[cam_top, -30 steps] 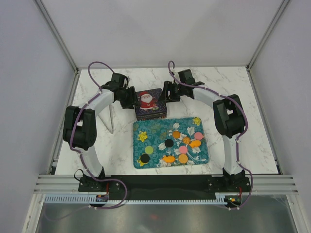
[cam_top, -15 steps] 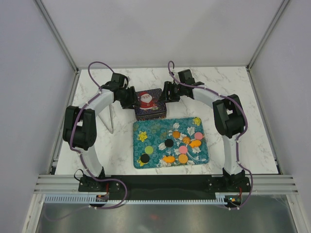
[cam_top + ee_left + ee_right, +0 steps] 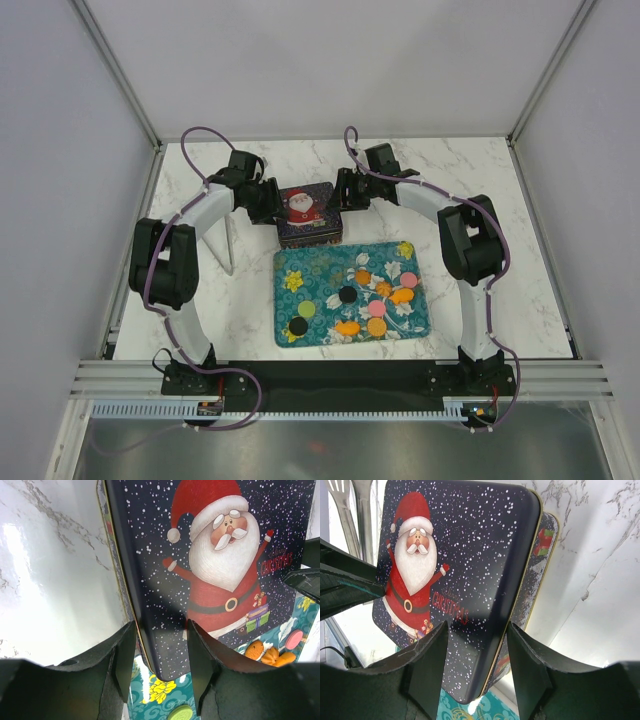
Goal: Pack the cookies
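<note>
Jaws on both sides are seen narrowly parted, each gap straddling a corner of the tin lid (image 3: 306, 207); whether the pads actually press on it cannot be told. Left gripper (image 3: 161, 647) is set at the lid's left side, its dark fingers (image 3: 117, 672) flanking the lid edge in the left wrist view; right gripper (image 3: 477, 645) is set at the opposite side, with a lid corner pointing into its gap. Lid is dark blue with snow dots and a Santa print; it is seen offset from the tin base (image 3: 542, 545), whose gold-edged rim shows past the lid's edge in both wrist views; lifted or just resting askew cannot be told. Tin is located on the marble table (image 3: 540, 280), just beyond the far edge of the teal tray (image 3: 320, 265); touching or apart cannot be told. Cookies (image 3: 376, 326) are laid flat on the tray: orange ones clustered right of centre with two pink among them; two black and one green toward the centre and left. A metal utensil (image 3: 364, 520) is seen past the lid in the right wrist view, on the left arm's side.
</note>
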Action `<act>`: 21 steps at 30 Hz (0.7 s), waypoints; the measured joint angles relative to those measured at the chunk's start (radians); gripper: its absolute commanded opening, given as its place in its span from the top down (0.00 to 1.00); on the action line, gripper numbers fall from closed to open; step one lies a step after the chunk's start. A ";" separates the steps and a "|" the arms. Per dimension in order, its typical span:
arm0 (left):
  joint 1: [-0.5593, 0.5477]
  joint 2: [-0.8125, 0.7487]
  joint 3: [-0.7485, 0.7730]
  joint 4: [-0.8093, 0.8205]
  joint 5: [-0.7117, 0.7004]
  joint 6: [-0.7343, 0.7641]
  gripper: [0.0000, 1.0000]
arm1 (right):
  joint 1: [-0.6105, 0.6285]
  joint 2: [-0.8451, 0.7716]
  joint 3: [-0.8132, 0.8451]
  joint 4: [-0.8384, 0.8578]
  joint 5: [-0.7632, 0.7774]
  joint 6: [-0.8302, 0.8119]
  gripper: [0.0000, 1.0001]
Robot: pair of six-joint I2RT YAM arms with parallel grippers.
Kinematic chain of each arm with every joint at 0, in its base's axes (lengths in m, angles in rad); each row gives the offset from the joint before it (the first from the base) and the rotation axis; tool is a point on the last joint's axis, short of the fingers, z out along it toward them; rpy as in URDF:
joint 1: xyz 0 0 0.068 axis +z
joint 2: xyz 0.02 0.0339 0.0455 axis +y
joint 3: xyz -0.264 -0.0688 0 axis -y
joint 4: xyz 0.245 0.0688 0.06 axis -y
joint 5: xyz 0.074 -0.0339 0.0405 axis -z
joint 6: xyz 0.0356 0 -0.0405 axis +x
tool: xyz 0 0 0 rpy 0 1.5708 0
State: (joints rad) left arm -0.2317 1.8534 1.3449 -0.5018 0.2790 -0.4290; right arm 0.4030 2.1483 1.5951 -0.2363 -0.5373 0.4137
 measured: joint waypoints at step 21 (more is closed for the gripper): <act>-0.002 -0.019 -0.018 0.000 -0.001 0.000 0.48 | 0.012 -0.051 -0.035 0.020 0.012 -0.002 0.43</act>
State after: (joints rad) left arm -0.2340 1.8339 1.3273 -0.5022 0.2783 -0.4286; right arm 0.4152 2.0972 1.5600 -0.2161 -0.5255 0.4114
